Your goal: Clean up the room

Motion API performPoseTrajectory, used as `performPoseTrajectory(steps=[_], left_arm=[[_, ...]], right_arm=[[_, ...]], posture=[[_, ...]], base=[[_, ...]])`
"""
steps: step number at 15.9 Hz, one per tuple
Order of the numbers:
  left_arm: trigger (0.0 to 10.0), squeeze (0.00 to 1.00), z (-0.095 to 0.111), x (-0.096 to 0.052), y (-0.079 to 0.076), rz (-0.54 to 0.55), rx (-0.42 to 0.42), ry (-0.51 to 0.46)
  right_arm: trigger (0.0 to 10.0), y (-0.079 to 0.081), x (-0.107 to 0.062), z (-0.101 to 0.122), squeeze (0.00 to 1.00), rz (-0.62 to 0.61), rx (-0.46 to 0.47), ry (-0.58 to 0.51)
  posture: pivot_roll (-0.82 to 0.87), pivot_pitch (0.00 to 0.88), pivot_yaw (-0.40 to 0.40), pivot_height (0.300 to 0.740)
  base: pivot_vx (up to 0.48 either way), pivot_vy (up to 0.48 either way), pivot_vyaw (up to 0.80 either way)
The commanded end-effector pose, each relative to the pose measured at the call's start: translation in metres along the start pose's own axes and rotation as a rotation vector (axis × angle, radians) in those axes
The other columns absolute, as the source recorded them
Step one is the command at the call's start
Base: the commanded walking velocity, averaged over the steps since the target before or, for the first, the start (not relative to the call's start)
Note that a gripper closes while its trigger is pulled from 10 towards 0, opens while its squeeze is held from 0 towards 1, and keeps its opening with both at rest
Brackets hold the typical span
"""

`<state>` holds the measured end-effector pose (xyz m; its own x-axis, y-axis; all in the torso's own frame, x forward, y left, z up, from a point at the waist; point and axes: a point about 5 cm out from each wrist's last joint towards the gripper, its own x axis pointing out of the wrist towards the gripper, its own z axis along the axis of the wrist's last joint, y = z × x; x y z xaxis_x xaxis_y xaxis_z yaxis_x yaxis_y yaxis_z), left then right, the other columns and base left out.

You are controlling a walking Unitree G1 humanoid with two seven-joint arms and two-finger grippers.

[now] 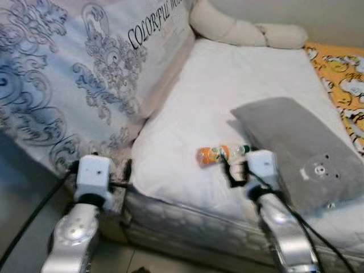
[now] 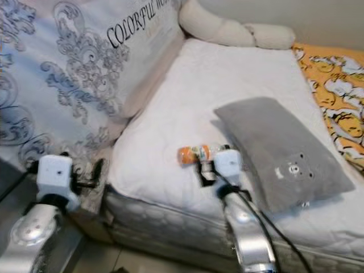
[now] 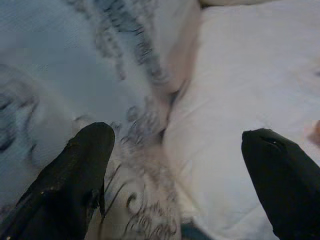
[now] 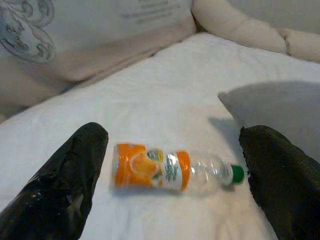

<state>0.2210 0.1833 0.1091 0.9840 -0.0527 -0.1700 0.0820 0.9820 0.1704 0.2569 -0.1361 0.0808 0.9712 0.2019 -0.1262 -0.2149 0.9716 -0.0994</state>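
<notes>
right wrist view, bottle [image 4: 172,172] on mattress [image 4: 150,110], between spread right end effector [image 4: 172,185] fingers

Bottle [image 1: 222,154] lay on its side on the mattress [image 1: 187,131], near the front edge, cap toward the pillow [image 1: 301,151] just to its right. Right gripper [image 4: 175,200] hovered just before the bottle. Bolster [image 1: 244,28] behind, at the far end. Printed quilt [image 1: 74,74] draped left; left gripper [image 1: 126,179] beside the mattress's left corner.
</notes>
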Motion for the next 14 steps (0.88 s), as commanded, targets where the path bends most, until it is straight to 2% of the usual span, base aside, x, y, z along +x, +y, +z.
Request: performPoseTrajectory(steps=[1, 6, 9, 14], left_arm=[[10.0, 0.00, 0.0036, 0.0014, -0.0148, -0.084, -0.012, -0.022], [10.0, 0.00, 0.0023, 0.0043, -0.0209, -0.140, -0.001, -0.019], [10.0, 0.00, 0.0029, 0.0067, -0.0207, -0.146, 0.002, -0.022], [10.0, 0.00, 0.0017, 0.0061, -0.0190, -0.140, 0.003, -0.020]], right_arm=[[10.0, -0.0138, -0.0048, -0.0009, 0.00, -0.038, -0.010, -0.003], [10.0, -0.0163, -0.0092, -0.0036, 0.00, -0.057, 0.048, 0.003], [10.0, -0.0153, -0.0079, -0.0023, 0.00, -0.050, 0.030, -0.002], [10.0, -0.0120, -0.0025, -0.0003, 0.00, -0.023, 0.018, -0.004]], posture=[[0.08, 0.000, -0.033, 0.740], [0.06, 0.000, -0.019, 0.740], [0.06, 0.000, -0.019, 0.740], [0.07, 0.000, -0.028, 0.740]], base=[[0.259, 0.000, 0.00], [0.256, 0.000, -0.73], [0.249, 0.000, 0.00], [0.000, 0.000, 0.00]])
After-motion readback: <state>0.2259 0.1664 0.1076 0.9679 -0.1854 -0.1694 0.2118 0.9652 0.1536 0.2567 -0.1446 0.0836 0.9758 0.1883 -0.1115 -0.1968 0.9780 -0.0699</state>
